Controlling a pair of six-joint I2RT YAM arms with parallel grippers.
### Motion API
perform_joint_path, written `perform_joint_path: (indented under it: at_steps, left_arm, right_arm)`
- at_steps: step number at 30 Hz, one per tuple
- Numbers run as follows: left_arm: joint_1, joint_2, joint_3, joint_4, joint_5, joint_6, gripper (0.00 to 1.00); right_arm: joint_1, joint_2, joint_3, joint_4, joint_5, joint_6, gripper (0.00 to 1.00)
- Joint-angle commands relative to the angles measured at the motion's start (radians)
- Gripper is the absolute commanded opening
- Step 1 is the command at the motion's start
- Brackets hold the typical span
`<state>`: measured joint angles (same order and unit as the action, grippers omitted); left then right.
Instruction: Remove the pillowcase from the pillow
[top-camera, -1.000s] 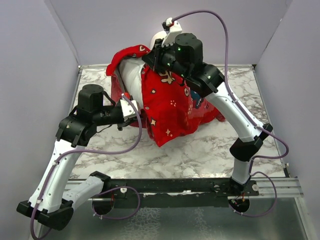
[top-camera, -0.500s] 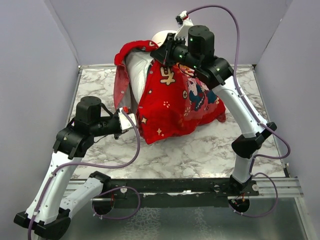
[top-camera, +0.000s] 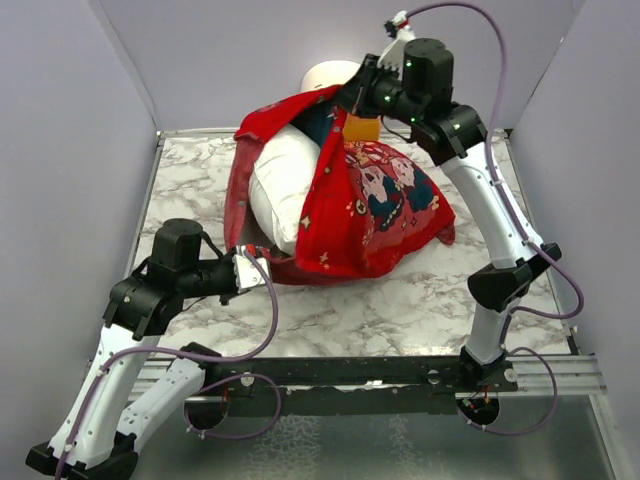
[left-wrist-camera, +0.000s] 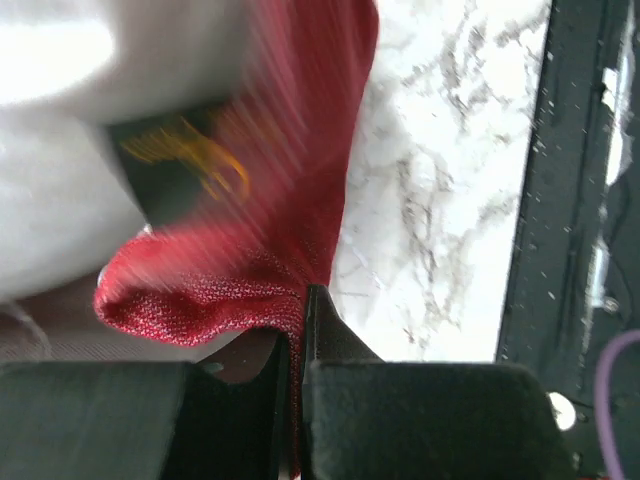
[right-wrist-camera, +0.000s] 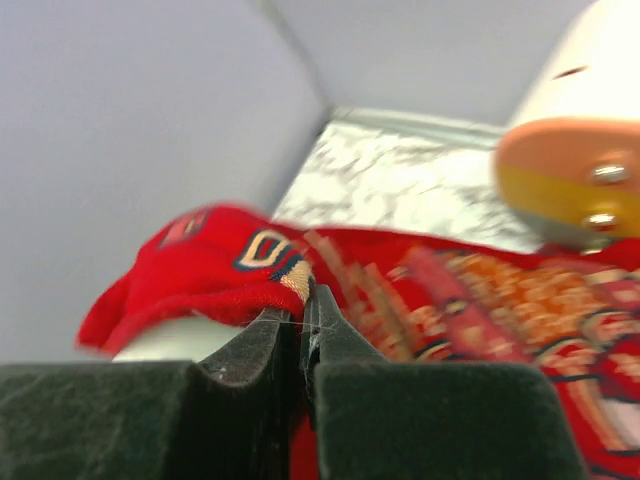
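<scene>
The red pillowcase (top-camera: 375, 205) drapes over the white pillow (top-camera: 285, 185) at the table's middle back. The pillow's left side bulges out of the cover's open mouth. My left gripper (top-camera: 243, 272) is shut on the cover's lower front edge, red fabric (left-wrist-camera: 215, 290) pinched between its jaws. My right gripper (top-camera: 352, 95) is high at the back, shut on the cover's upper edge (right-wrist-camera: 255, 260) and holding it up. White pillow (left-wrist-camera: 60, 180) fills the upper left of the left wrist view.
A cream-and-orange cylinder (top-camera: 345, 85) stands at the back behind the cover, and shows in the right wrist view (right-wrist-camera: 570, 160). Grey walls enclose the marble table (top-camera: 400, 300) on three sides. A black rail (top-camera: 360, 375) runs along the near edge.
My right gripper has pulled the cover's upper edge back and to the right. My left gripper has pulled the lower edge toward the near left. More white pillow is exposed.
</scene>
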<state>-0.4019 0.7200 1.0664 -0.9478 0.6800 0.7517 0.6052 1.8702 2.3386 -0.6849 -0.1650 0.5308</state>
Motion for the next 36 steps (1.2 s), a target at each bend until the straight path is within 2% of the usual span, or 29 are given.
perform_joint_path:
  at_steps: [1, 7, 8, 10, 11, 14, 20, 23, 29, 36]
  left_arm:
    - [-0.008, -0.028, -0.008, -0.151, 0.007, 0.046, 0.0]
    - [-0.008, -0.045, 0.023, -0.199, -0.052, 0.128, 0.0]
    - [-0.008, -0.055, 0.027, -0.195, -0.071, 0.136, 0.05]
    - [-0.008, -0.072, 0.041, -0.16, -0.107, 0.128, 0.49]
    - [-0.007, -0.077, 0.053, -0.131, -0.13, 0.107, 0.58]
    - [-0.008, -0.075, 0.112, -0.006, -0.19, 0.028, 0.66]
    - [-0.008, 0.019, 0.23, 0.166, -0.281, -0.032, 0.69]
    - [-0.008, 0.068, 0.28, 0.212, -0.259, -0.001, 0.68]
    - [-0.008, 0.193, 0.335, 0.151, -0.153, 0.156, 0.67]
    - [-0.025, 0.144, 0.145, 0.073, -0.224, 0.514, 0.67]
  right_arm:
    - [-0.127, 0.01, 0.058, 0.087, 0.14, -0.005, 0.01]
    - [-0.188, 0.033, 0.064, 0.079, 0.112, 0.019, 0.01]
    - [-0.19, 0.033, 0.061, 0.082, 0.098, 0.022, 0.01]
    - [-0.19, 0.031, 0.05, 0.094, 0.041, 0.023, 0.01]
    - [-0.19, 0.029, 0.042, 0.097, 0.017, 0.023, 0.01]
    - [-0.19, 0.023, 0.005, 0.097, -0.042, 0.013, 0.01]
    - [-0.19, -0.063, -0.15, 0.119, -0.088, -0.027, 0.01]
    - [-0.19, -0.12, -0.244, 0.148, -0.1, -0.033, 0.01]
    - [-0.165, -0.151, -0.313, 0.152, -0.144, -0.044, 0.01]
    - [-0.094, -0.135, -0.315, 0.126, -0.15, -0.083, 0.01]
